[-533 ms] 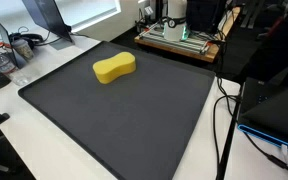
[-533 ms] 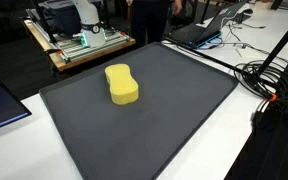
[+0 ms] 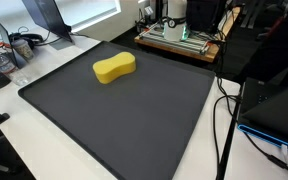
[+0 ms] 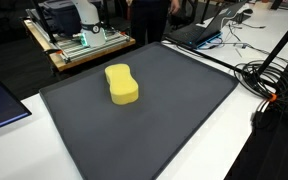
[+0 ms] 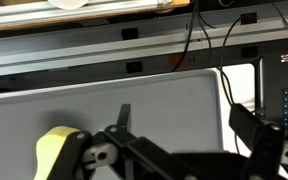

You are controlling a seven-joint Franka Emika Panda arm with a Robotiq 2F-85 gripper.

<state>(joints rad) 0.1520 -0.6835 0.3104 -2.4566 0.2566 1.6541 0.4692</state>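
In the wrist view we see the gripper [image 5: 179, 118] with its jaws spread wide and nothing between them; only the grey surface of the mat [image 5: 169, 90] shows in the gap. The yellow sponge [image 5: 52, 152] lies outside the jaws, just beyond the finger [image 5: 122, 115] at the left of that picture and well below the gripper. It does not touch the gripper.

Only the wrist view shows the gripper. From it we also see the mat's far edge ahead of the fingers, and past that a rail with cables hanging over it.

Both exterior views give us what the wrist view cuts off. The whole sponge [image 3: 114, 68] [image 4: 123, 84] lies flat on the mat [image 3: 134, 120] [image 4: 164, 120], towards the end nearest a wooden board [image 3: 174, 42] [image 4: 69, 55] that carries a machine. In an exterior view, a bundle of cables [image 4: 272, 75] runs beside the mat.
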